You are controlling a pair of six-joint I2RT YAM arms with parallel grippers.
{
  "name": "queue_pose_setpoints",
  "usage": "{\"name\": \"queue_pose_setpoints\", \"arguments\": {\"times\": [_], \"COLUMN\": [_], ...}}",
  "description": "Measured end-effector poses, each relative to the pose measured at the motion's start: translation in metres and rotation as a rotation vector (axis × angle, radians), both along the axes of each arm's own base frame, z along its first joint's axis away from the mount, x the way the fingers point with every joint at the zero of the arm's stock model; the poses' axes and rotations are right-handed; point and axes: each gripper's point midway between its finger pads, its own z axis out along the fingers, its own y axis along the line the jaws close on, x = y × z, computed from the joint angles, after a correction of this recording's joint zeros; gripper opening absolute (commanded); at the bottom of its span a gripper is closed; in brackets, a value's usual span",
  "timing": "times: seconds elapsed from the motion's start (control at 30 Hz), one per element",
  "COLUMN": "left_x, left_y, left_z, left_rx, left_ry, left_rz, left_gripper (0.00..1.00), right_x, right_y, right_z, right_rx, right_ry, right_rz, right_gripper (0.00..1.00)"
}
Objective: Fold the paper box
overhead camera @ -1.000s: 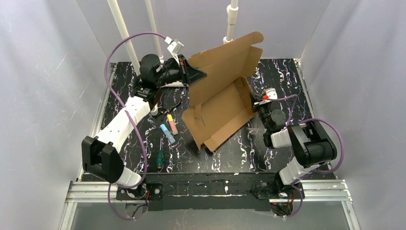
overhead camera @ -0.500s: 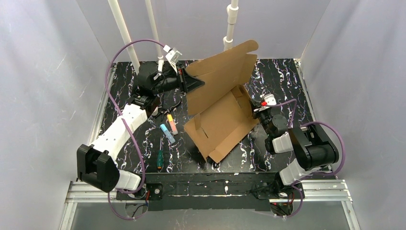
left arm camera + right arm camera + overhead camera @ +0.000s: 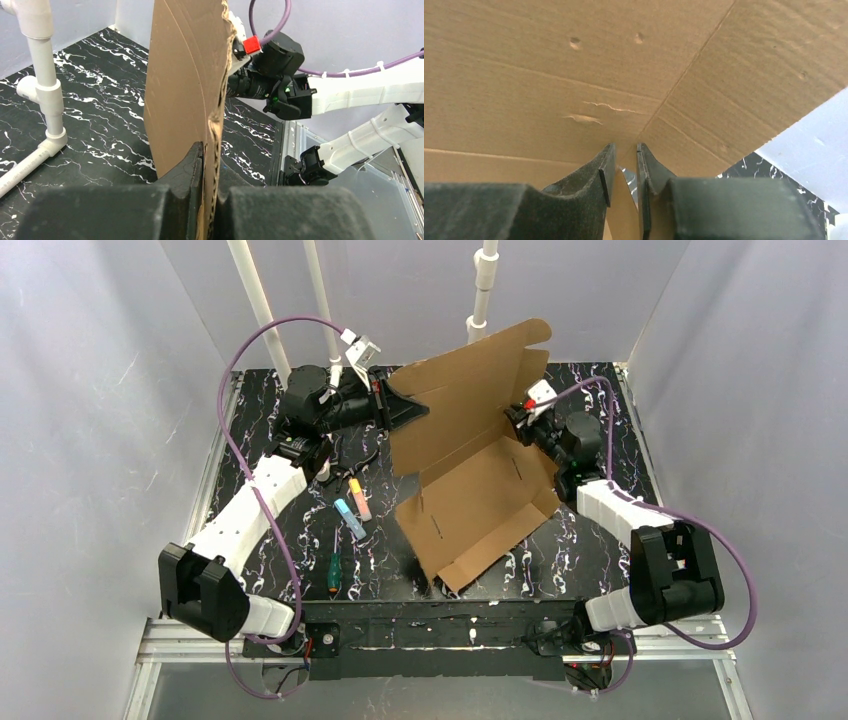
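The plain brown corrugated cardboard box sheet (image 3: pixel 470 490) stands half-raised on the black marbled table (image 3: pixel 380 560), its tall panel clamped tight by the left gripper (image 3: pixel 207 150), while the right gripper (image 3: pixel 626 150) has risen to that panel's far edge, nearly closed, hold unclear, likely to crease it.

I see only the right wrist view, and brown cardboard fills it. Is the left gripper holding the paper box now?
Observer: Yes. In the left wrist view the left gripper is shut on an edge of the paper box.
Operator: Does the sheet lie flat?
Observer: No. From above, its large panel stands raised and tilted, while its lower part rests on the table.
Operator: Is anything lying near it?
Observer: A green-handled screwdriver lies on the table to its left, apart from it.
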Motion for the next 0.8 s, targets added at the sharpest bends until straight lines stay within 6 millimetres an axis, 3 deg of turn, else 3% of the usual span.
{"name": "queue_pose_setpoints", "arguments": {"times": [0.13, 0.3, 0.43, 0.63, 0.8], "left_x": [0.001, 0.002, 0.003, 0.002, -0.004], "left_y": [0.001, 0.002, 0.003, 0.004, 0.007], "left_z": [-0.001, 0.001, 0.001, 0.005, 0.012], "left_rx": [0.005, 0.005, 0.007, 0.004, -0.003], "left_ry": [0.0, -0.008, -0.015, -0.025, -0.033], "left_rz": [0.011, 0.021, 0.028, 0.037, 0.046], "left_gripper": [0.0, 0.0, 0.0, 0.0, 0.0], "right_x": [0.006, -0.005, -0.012, -0.022, -0.012], "right_y": [0.0, -0.007, -0.014, -0.054, -0.082], "right_z": [-0.01, -0.032, -0.03, -0.03, -0.028], "right_rx": [-0.093, -0.191, -0.257, -0.282, -0.312], "right_ry": [0.08, 0.219, 0.292, 0.386, 0.469], "right_rz": [0.0, 0.01, 0.044, 0.064, 0.065], "right_gripper": [0.44, 0.51, 0.55, 0.71, 0.78]}}
